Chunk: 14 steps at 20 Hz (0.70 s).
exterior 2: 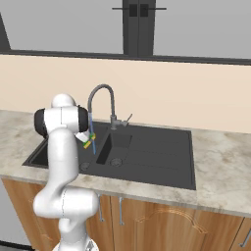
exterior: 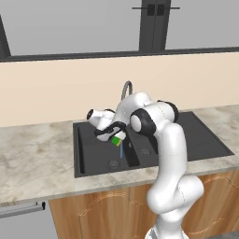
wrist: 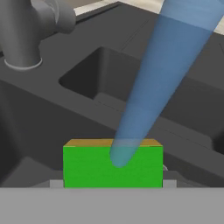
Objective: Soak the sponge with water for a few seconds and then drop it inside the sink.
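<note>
1. Hand view: sponge (wrist: pixel 113 168), green face toward the camera with a yellow edge along its top, pinched between the jaws of the gripper (wrist: pixel 113 184); held under the tap so that it takes the flow.
2. Water (wrist: pixel 157 83): blue stream ending on the middle of the green face; soaking appears under way.
3. Left base view: gripper (exterior: pixel 116 138) hangs over the sink (exterior: pixel 200 140), above its left basin near the divider, sponge (exterior: pixel 115 140) at its tip; a release from here would likely land in the basin.
4. Right base view: grey gooseneck faucet (exterior 2: pixel 100 94) arches left from the far rim, spout over the sponge (exterior 2: pixel 89 140).
5. Marble counter (exterior 2: pixel 220 166): surrounds the sink.
</note>
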Tool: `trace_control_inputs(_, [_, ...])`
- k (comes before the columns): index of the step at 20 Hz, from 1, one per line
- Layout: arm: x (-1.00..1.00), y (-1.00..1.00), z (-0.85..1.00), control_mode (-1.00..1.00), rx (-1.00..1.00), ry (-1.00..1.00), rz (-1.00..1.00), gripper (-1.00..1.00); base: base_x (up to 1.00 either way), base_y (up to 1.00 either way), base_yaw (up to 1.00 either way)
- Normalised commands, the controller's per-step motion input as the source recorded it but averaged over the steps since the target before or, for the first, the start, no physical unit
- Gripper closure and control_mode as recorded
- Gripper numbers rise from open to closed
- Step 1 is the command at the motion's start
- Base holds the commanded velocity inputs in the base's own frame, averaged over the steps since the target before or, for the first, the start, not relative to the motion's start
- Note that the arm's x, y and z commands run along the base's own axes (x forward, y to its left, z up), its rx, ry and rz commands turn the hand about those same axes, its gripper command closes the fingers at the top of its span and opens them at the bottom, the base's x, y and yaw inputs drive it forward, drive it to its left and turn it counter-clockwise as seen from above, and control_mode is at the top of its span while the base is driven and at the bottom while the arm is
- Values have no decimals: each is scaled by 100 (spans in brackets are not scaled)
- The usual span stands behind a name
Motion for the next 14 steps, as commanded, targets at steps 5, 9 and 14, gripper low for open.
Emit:
trace_control_inputs(5, [0, 0, 0, -100, 0, 0, 0, 100, 0, 0, 0])
trace_control_inputs(9, [0, 0, 0, -100, 0, 0, 0, 100, 0, 0, 0])
trace_control_inputs(14, [-2, 7, 5, -100, 2, 0, 0, 100, 0, 0, 0])
